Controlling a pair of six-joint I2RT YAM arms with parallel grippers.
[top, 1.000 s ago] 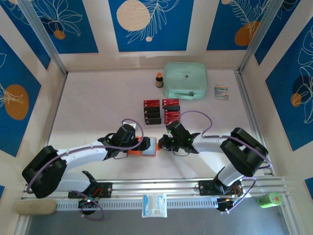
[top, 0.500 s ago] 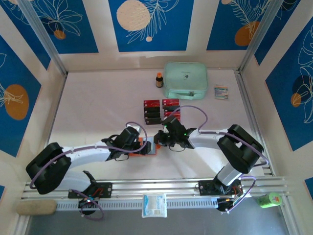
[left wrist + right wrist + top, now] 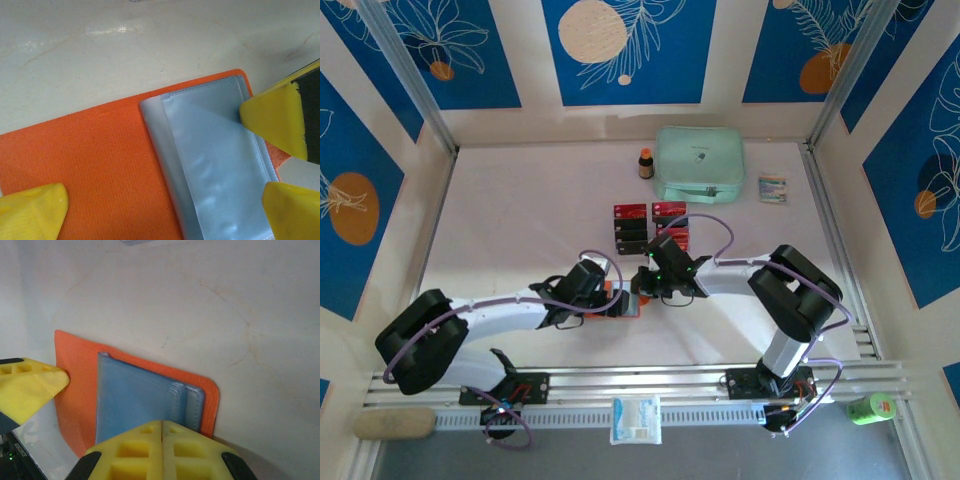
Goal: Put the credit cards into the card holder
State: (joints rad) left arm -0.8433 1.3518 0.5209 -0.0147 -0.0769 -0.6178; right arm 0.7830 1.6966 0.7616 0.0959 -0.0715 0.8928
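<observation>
The card holder (image 3: 100,165) lies open on the table, orange inside up, with its pale grey-blue sleeves (image 3: 220,170) fanned to the right. My left gripper (image 3: 165,212) is open and straddles it, one yellow fingertip on each side. My right gripper (image 3: 162,440) is shut with nothing between its fingers, its tips resting against the edge of the sleeves (image 3: 135,400). In the top view both grippers, left (image 3: 610,297) and right (image 3: 642,290), meet over the card holder (image 3: 625,303). The red and black credit cards (image 3: 631,228) lie in two columns just beyond, partly behind the right arm.
A mint-green zip pouch (image 3: 700,162), a small brown bottle (image 3: 646,163) and a small packet (image 3: 773,188) stand at the back. A white packet (image 3: 636,420) and a green object (image 3: 870,408) lie in front of the base rail.
My right gripper has moved left and back onto the card holder's right edge. The left gripper edged slightly right and stayed open over the holder.
</observation>
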